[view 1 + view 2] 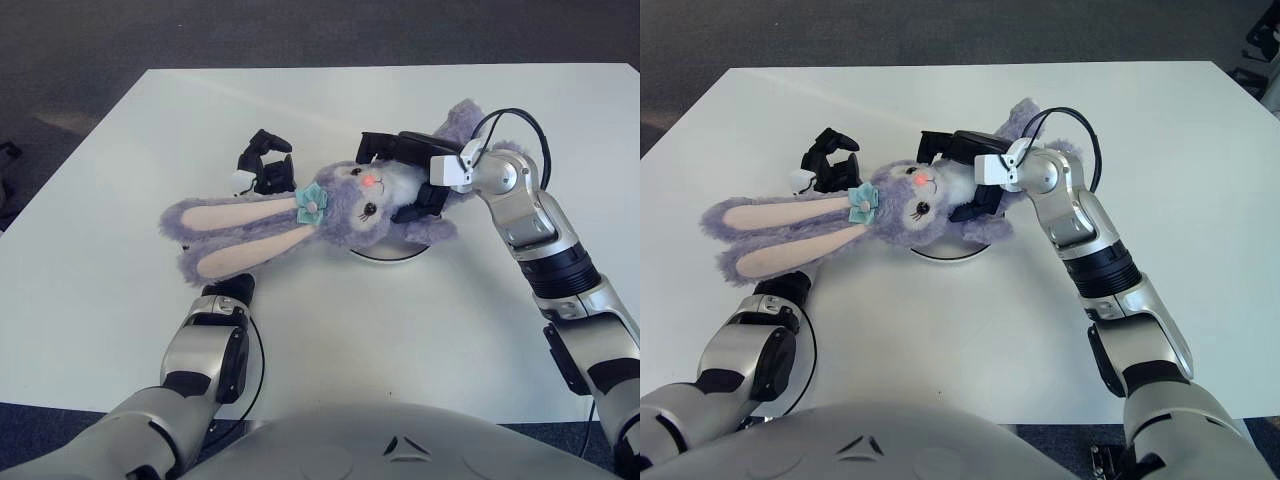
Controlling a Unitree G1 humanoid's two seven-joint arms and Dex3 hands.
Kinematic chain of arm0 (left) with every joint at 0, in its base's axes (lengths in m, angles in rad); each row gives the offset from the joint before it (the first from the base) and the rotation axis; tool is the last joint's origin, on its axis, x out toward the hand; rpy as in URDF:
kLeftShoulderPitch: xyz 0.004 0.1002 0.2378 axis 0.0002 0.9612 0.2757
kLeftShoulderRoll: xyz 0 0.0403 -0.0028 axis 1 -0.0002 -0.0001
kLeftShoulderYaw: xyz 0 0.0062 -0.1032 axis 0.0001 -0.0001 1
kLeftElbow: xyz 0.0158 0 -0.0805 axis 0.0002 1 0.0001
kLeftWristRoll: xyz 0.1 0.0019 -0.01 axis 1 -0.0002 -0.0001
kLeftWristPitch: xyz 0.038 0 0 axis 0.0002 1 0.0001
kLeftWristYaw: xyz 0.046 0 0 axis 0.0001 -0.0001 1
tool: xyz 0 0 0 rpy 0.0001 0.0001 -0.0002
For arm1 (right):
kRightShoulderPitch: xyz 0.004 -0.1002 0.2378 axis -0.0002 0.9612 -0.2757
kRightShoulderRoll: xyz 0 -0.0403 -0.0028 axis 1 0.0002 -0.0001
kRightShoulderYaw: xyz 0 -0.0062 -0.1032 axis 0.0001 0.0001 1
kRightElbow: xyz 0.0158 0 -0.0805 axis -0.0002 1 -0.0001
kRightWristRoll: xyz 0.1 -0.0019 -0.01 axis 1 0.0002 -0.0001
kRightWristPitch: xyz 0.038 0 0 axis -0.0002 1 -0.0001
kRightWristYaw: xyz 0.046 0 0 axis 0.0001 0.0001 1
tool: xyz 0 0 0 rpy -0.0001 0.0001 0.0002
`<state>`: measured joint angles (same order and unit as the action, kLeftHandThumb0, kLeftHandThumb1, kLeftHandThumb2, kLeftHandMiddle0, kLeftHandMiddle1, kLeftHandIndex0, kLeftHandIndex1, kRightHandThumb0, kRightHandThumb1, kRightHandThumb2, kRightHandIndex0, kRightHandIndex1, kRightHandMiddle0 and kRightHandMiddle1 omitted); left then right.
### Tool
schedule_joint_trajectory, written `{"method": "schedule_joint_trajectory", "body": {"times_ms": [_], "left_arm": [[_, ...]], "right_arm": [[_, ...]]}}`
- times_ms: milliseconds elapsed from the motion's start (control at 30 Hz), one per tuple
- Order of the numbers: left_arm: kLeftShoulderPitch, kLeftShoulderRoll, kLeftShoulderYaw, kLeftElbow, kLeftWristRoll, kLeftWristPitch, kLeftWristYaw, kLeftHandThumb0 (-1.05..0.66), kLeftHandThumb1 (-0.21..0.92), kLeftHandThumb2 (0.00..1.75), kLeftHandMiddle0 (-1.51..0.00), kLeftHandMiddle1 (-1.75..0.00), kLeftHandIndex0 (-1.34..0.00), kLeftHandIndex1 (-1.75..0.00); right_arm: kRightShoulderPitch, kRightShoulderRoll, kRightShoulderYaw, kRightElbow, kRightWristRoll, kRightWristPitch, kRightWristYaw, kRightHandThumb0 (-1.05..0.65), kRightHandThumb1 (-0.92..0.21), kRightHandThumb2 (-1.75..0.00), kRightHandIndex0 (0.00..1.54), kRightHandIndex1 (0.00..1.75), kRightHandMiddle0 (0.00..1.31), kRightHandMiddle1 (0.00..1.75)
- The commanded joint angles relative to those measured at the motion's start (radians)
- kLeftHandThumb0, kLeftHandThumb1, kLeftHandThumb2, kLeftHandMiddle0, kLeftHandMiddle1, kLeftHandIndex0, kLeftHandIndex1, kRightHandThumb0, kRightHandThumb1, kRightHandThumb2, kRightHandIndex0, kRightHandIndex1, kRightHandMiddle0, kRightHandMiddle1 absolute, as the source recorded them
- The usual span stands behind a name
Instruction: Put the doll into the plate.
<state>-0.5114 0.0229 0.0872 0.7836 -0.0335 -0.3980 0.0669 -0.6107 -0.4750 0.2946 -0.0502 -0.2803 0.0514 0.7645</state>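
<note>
The doll (350, 205) is a purple plush rabbit with long pink-lined ears (235, 235) and a teal bow. It lies over a white plate (390, 252), head and body on it, ears stretching left over the table. My right hand (410, 170) is curled around the doll's body from the right and behind. My left hand (262, 165) is above the ears at the doll's head, its fingers spread and holding nothing I can see; the forearm is hidden under the ears.
The white table (120, 170) carries only the plate and doll. Dark floor surrounds it. A black cable (520, 125) loops over my right wrist.
</note>
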Motion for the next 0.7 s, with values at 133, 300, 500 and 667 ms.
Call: {"method": "schedule_joint_trajectory", "body": {"times_ms": [133, 300, 500, 667], "left_arm": [[0.137, -0.060, -0.017, 0.108, 0.015, 0.027, 0.012, -0.45, 0.40, 1.21, -1.24, -1.75, -0.55, -1.75], [0.137, -0.060, -0.018, 0.107, 0.017, 0.027, 0.011, -0.45, 0.40, 1.21, -1.25, -1.75, -0.55, -1.75], [0.137, -0.056, -0.023, 0.103, 0.022, 0.032, 0.008, -0.45, 0.40, 1.21, -1.25, -1.75, -0.55, -1.75], [0.137, -0.054, -0.024, 0.101, 0.024, 0.037, 0.008, -0.45, 0.40, 1.21, -1.25, -1.75, -0.55, -1.75]], "right_arm": [[-0.043, -0.022, -0.044, -0.025, 0.126, 0.055, 0.103, -0.45, -0.25, -0.98, 0.12, 0.58, 0.00, 0.78], [-0.062, -0.035, -0.061, -0.019, 0.184, 0.074, 0.150, -0.09, -0.12, -1.21, 0.09, 0.45, 0.00, 0.70], [-0.092, -0.072, -0.112, -0.010, 0.257, 0.071, 0.199, -0.23, -0.19, -1.12, 0.11, 0.34, 0.00, 0.69], [-0.088, -0.062, -0.138, 0.005, 0.307, 0.059, 0.195, -0.18, -0.21, -1.15, 0.15, 0.27, 0.00, 0.77]]}}
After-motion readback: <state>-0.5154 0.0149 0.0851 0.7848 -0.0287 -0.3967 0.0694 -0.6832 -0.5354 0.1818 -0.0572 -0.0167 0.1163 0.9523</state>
